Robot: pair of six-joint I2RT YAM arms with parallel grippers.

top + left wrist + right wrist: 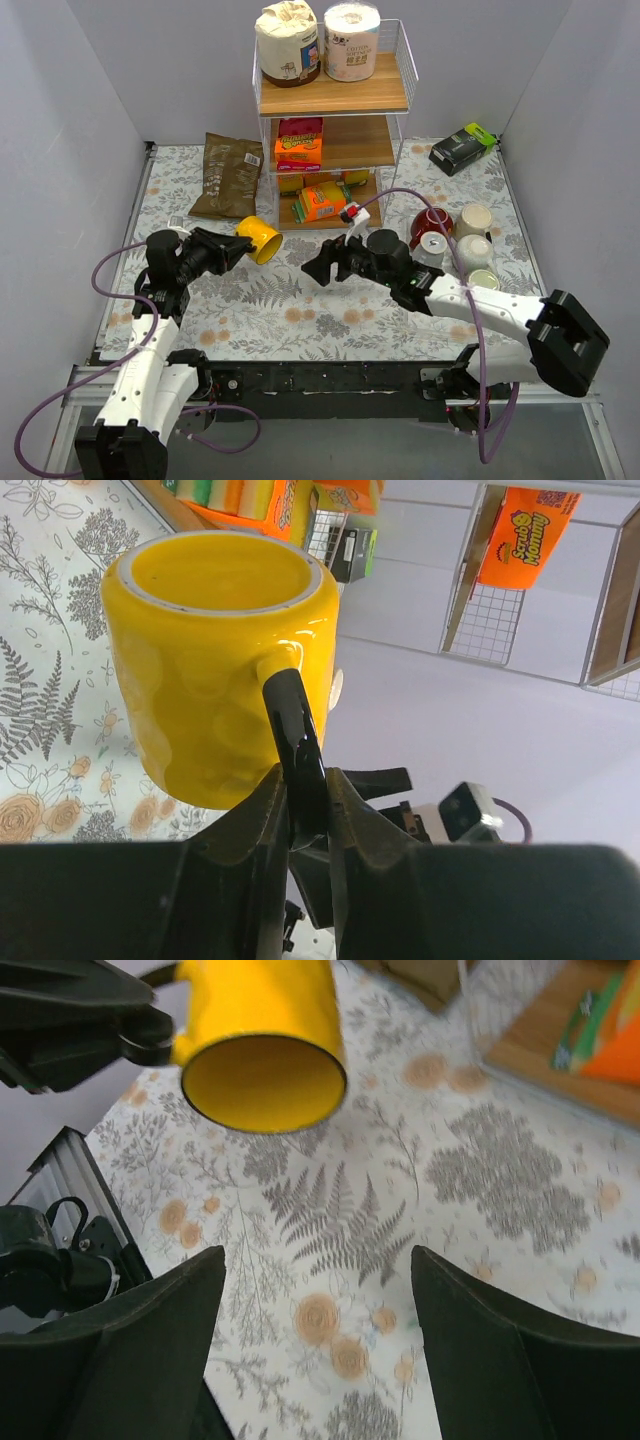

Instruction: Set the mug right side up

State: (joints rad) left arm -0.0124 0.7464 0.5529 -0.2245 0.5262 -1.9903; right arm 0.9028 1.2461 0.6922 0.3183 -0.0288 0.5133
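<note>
Looked like a robot lab cell dressed up as a kitchen corner. Plain grey panel walls [70, 120] boxed in a floral-cloth table [300, 320]. Just past the right gripper [318, 265] stood a wire-and-wood shelf [335, 97] with toilet paper rolls [352, 40], sponges [322, 200] and Scrub Mommy packs [298, 150], plus a cluster of mugs [470, 235] off to its right.

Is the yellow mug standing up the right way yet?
Not yet. Done: the left end effector grips the yellow mug by its handle, lifted off the table. Now: the mug lies sideways in the air. Left: turn its mouth up and set it down.
</note>
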